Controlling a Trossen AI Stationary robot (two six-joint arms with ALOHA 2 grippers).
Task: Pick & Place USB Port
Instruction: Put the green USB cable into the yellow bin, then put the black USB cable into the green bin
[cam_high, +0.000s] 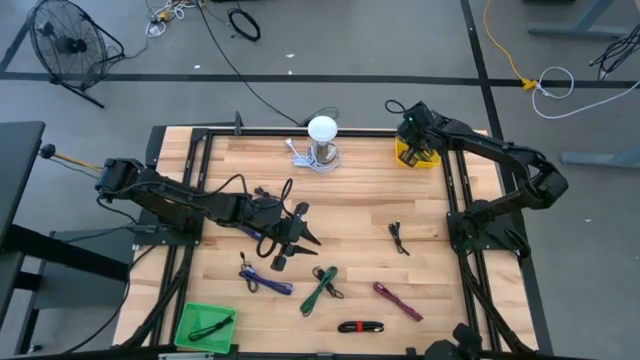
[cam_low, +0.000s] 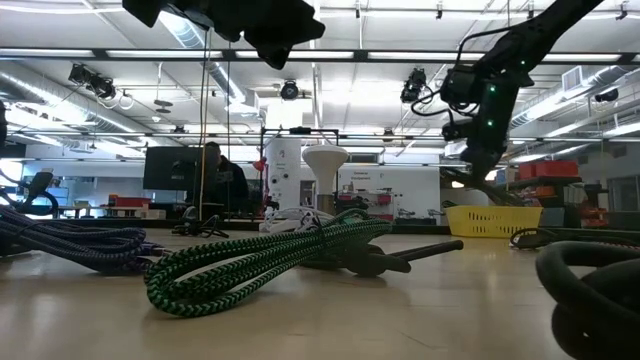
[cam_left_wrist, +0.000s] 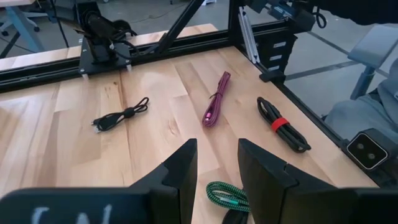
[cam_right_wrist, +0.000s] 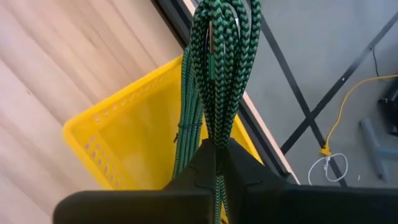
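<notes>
While its jaws stay out of the story for the left arm, the right gripper (cam_right_wrist: 217, 163) is clenched on a green braided cable bundle (cam_right_wrist: 221, 68), the two dark fingers pinching the loops where they fold together so the coil hangs as one piece rather than unravelling. It holds this bundle directly over the yellow perforated plastic basket (cam_right_wrist: 112, 140) at the far right corner of the wooden table (cam_high: 350, 190) — a position that suggests the drop into the basket is the step in hand, with release judged to be next.

The left gripper (cam_left_wrist: 214, 168) hovers near the table's middle, jaws parted and grasping nothing, pointed nearly level, with another green braided cable (cam_left_wrist: 229, 194) lying well below its fingertips — probably the next pick. Beyond it lie a magenta cable (cam_left_wrist: 215, 99), a black cable with a red tie (cam_left_wrist: 283, 123) and a small black cable (cam_left_wrist: 120, 115), well apart from one another. A green basket (cam_high: 205, 326) holding one dark cable sits at the near left corner.
</notes>
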